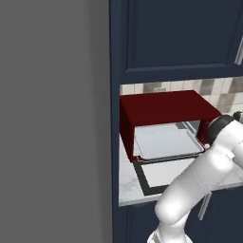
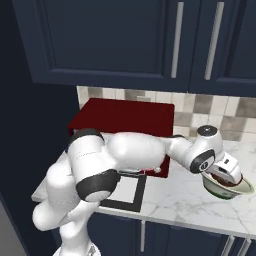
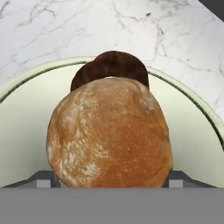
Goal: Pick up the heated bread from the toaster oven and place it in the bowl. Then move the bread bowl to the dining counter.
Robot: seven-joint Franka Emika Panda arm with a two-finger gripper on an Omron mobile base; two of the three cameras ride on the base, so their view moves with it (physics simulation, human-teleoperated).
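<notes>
Over the bowl (image 3: 192, 109), lower right of the right base view
End effector (image 3: 109, 177) spread wide around the bread (image 3: 109, 131); release and dining-counter trip left.

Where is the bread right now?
The bread is over the bowl, close in front of the gripper in the hand view. That bowl sits on the marble counter, right of the toaster oven.

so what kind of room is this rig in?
Most likely a kitchen, rendered: a red toaster oven with its door down on a marble counter, a tiled backsplash, and navy cabinets above.
</notes>
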